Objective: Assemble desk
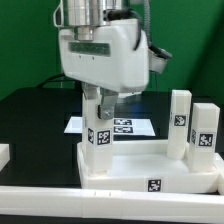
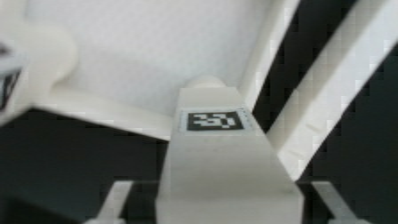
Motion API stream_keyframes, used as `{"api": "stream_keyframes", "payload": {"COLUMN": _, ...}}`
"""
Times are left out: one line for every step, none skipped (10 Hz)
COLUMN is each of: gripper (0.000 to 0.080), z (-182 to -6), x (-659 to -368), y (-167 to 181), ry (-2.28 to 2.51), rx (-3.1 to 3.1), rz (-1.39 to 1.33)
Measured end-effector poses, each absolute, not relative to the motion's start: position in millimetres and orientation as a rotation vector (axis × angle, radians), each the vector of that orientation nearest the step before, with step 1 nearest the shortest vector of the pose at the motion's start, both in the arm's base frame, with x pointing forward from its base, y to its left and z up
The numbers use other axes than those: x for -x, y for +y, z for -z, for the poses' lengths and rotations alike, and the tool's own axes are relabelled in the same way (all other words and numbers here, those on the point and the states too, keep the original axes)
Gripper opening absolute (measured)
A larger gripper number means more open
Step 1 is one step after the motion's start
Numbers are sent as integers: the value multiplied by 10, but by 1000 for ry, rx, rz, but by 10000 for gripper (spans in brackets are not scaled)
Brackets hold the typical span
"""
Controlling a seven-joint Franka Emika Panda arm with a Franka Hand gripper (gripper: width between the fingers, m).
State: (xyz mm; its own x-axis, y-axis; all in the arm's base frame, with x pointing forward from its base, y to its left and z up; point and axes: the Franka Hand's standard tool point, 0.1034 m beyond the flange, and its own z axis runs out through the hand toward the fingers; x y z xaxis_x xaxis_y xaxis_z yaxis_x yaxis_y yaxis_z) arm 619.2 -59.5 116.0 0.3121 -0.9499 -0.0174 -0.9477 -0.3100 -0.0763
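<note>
The desk leg [image 2: 217, 150] you work with stands upright between the fingers [image 2: 217, 198], which are closed on its two sides near the top; in the wrist view one finger [image 2: 118, 200] presses on each flank of the leg. Below the fingers, the leg's lower end sits at a corner of the desk top [image 1: 150, 165], the rimmed white tray that lies on the black tabletop [image 1: 30, 115]. I cannot tell from these pictures if the end is fully seated or only touching the tray.

To do this step well, I think you should keep the leg vertical and press straight down, without a sideways push, because a tilted leg may jam at the corner. Release only when the leg stands by itself.

Away from the fingers, two other legs [image 1: 180, 122] already stand at the two right corners of the tray, well apart from your leg. Behind the fingers lies the marker board [image 1: 122, 126]; do not touch it.
</note>
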Motion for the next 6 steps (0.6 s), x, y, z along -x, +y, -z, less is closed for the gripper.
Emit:
{"api": "stream_keyframes", "payload": {"gripper": 290, "z": -1160, "x": -6192, "y": -592, "ry": 1863, "rx": 2437, "rz": 44}}
{"api": "stream_keyframes", "payload": {"gripper": 290, "z": -1159, "x": -6193, "y": -583, "ry": 1981, "rx": 2340, "rz": 38}}
{"api": "stream_keyframes", "payload": {"gripper": 290, "z": -1157, "x": -6196, "y": -577, "ry": 2059, "rx": 2270, "rz": 36}}
{"api": "stream_keyframes", "payload": {"gripper": 290, "z": -1156, "x": -6198, "y": -572, "ry": 2132, "rx": 2194, "rz": 31}}
{"api": "stream_keyframes", "payload": {"gripper": 290, "z": -1153, "x": -6202, "y": -568, "ry": 2247, "rx": 2059, "rz": 22}}
{"api": "stream_keyframes", "payload": {"gripper": 290, "z": -1152, "x": -6206, "y": -566, "ry": 2308, "rx": 1985, "rz": 22}}
